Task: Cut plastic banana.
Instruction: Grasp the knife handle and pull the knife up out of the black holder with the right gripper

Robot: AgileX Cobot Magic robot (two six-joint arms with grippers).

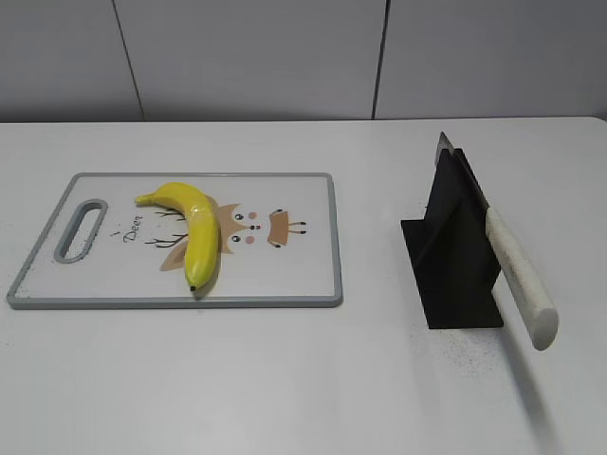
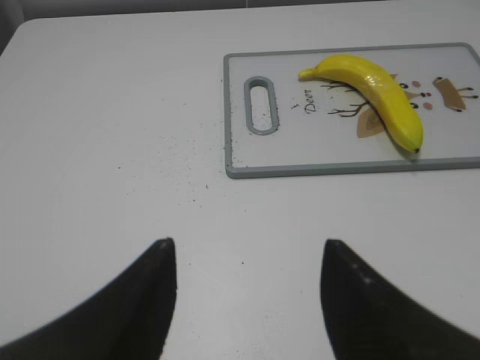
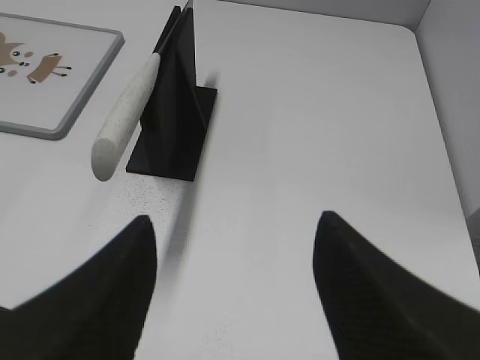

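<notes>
The plastic banana (image 1: 193,230) is glossy yellow and lies whole on a white cutting board (image 1: 285,275) with a grey rim and a deer print. It also shows in the left wrist view (image 2: 377,94) on the board (image 2: 315,150). A knife with a white handle (image 1: 517,275) rests slanted in a black stand (image 1: 455,256), handle toward the front; the right wrist view shows the handle (image 3: 127,112) and stand (image 3: 176,112). My left gripper (image 2: 247,244) is open and empty over bare table, short of the board. My right gripper (image 3: 234,219) is open and empty, short of the knife.
The white table (image 1: 285,379) carries only the board and the knife stand. A grey wall runs along the back edge. The board has a handle slot (image 1: 82,230) at its left end. The table's right edge shows in the right wrist view (image 3: 439,112).
</notes>
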